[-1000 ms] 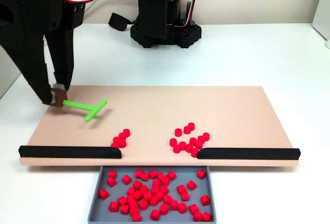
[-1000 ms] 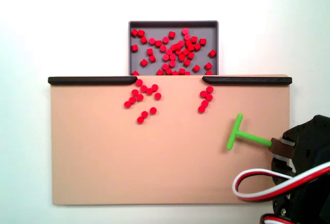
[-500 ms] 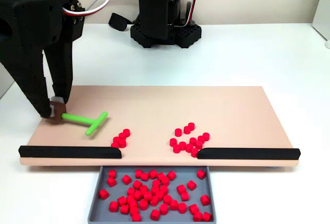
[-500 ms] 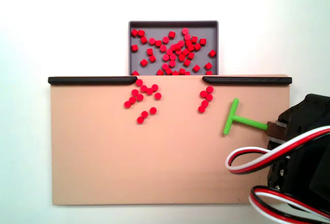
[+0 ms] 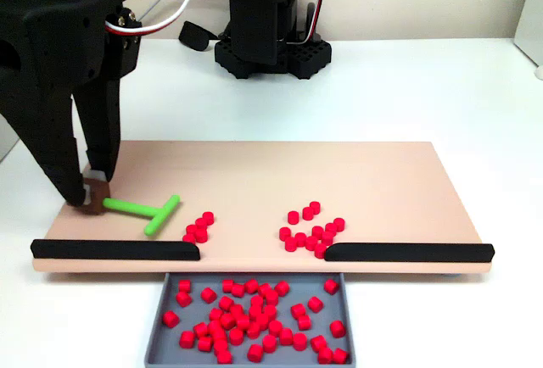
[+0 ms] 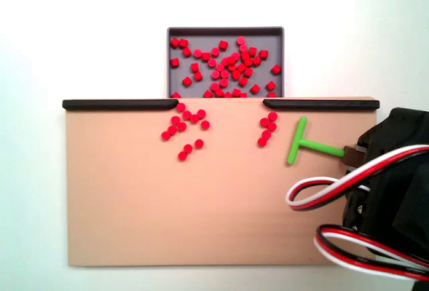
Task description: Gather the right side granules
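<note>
Gripper [image 5: 92, 197]: clamped on green T-shaped tool [image 6: 299, 143] stem | right side granules [image 6: 267, 128]: about six, loose on board [image 6: 201, 224] near rail-gap end, tool head just beside | tray [image 6: 225, 31]: heaped pellets | status: small bunch not yet swept in; larger bunch [image 6: 186, 127] also remaining.

No readable text, label, brand, number or sign is showing anywhere in either fixed view.
</note>
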`<state>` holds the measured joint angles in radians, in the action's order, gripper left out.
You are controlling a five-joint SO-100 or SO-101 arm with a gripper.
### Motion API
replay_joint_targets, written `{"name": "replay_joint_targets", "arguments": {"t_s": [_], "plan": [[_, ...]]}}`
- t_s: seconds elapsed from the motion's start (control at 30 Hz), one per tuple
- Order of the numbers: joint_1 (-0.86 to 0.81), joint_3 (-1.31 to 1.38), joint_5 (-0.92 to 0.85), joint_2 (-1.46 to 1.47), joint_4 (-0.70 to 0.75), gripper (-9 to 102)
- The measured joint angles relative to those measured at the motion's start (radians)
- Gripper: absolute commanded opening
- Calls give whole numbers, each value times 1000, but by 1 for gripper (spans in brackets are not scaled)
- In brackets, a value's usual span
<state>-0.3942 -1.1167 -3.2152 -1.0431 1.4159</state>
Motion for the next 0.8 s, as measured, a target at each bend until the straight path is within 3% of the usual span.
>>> {"name": "replay_joint_targets", "arguments": {"t_s": [0.8], "plan": [[34,8,0,18,-2,0]]}}
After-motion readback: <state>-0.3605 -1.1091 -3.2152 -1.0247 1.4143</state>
